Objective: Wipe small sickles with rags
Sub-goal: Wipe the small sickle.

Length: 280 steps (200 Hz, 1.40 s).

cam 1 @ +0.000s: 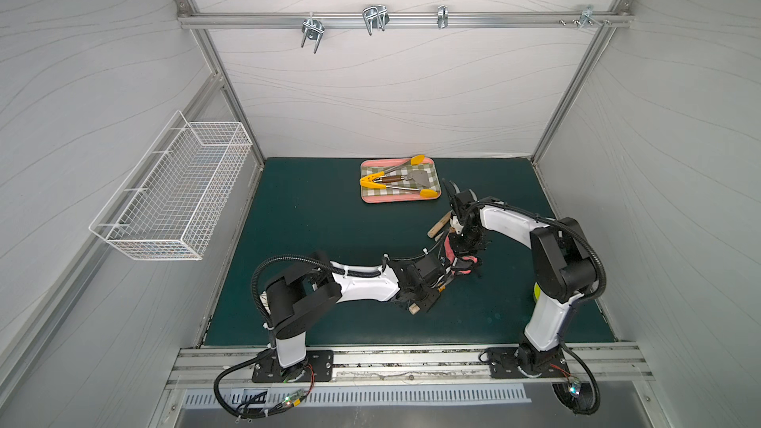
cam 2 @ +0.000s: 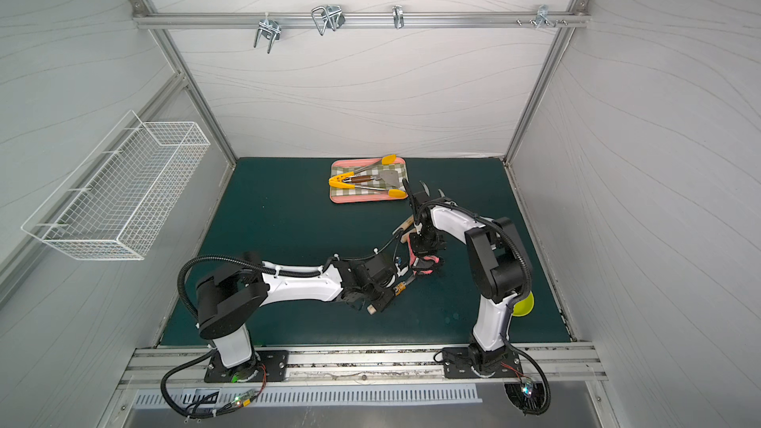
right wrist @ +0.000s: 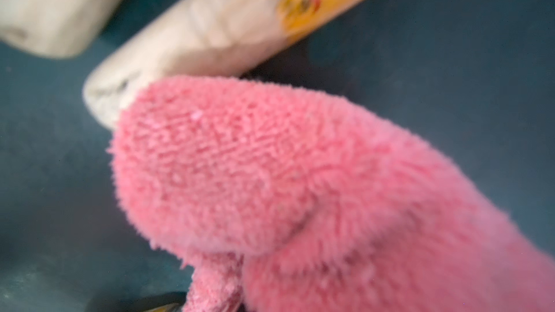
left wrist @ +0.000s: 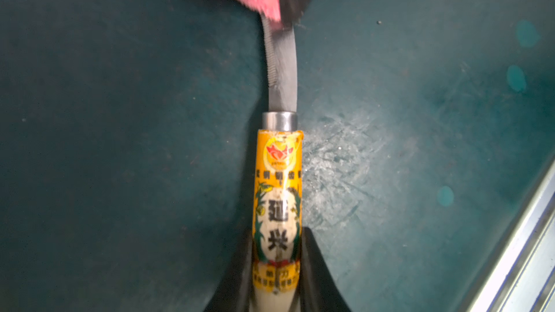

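Sickle (left wrist: 277,175) handle tight in closed left claw (left wrist: 277,235)

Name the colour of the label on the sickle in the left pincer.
Yellow-orange label with black and green print; clearest in left wrist view.

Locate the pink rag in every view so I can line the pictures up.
In a top view: pink rag right of centre, nearer the camera than the pink-rimmed tray.
In a top view: same spot.
Left wrist: blurred, over the blade tip of the gripped sickle.
Right wrist: fills most of the frame, in front of two pale sickle handles.
Shared landmark: dark green mat.
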### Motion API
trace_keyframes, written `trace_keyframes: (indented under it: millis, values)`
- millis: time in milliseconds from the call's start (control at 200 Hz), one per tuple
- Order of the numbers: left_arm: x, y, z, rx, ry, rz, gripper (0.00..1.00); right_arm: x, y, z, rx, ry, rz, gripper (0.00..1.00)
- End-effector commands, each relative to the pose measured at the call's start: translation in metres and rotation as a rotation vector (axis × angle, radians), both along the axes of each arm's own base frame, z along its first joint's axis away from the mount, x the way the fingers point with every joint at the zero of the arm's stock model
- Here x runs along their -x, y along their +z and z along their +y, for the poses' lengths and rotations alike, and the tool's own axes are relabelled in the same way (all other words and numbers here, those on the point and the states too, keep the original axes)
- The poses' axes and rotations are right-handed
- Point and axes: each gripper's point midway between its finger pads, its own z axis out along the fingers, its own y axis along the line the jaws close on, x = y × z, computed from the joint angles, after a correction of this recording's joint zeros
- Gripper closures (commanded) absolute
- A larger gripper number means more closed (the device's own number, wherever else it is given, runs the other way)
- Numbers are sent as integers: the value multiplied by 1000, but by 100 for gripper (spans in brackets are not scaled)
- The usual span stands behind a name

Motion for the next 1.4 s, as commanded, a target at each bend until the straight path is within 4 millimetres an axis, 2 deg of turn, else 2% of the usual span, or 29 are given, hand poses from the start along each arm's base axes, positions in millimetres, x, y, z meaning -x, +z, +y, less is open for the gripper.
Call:
trace_keyframes:
  millis: [0,75,175,280,340,440,640,745,835,915,1041,1141,1231,1396]
  values:
    - [-5,-12,-2,-16,28,-14,100,91,-27,-10,50,-19,297,95]
    - [-6,-11,-2,-14,32,-19,100,104,-25,-6,16,-37,309,95]
    - [-6,-10,-3,-9,34,-24,100,114,-15,11,-71,-49,317,94]
    - [-6,-8,-4,-5,34,-26,100,114,6,21,-120,-53,282,93]
    - [-6,-8,-5,-2,32,-26,100,106,18,23,-139,-56,250,92]
    - [-4,-6,-7,4,26,-25,100,84,39,22,-170,-77,186,93]
    - [2,-4,-9,0,6,-22,100,15,85,8,-220,-124,27,93]
    - [5,-5,-8,-7,2,-19,100,-17,97,0,-215,-114,-21,93]
    - [5,-6,-6,-14,4,-19,100,-36,87,-5,-190,-100,-2,93]
    - [5,-7,-6,-17,6,-18,100,-45,65,-8,-143,-89,41,94]
    - [5,-8,-5,-18,12,-18,100,-41,21,-18,-54,-83,121,95]
    - [4,-8,-6,-20,14,-21,100,-30,-6,-27,-3,-86,183,95]
    - [3,-6,-7,-21,15,-26,100,-19,-17,-33,30,-91,213,95]
    - [-2,-5,-7,-32,30,-42,100,3,-15,-34,34,-122,233,94]
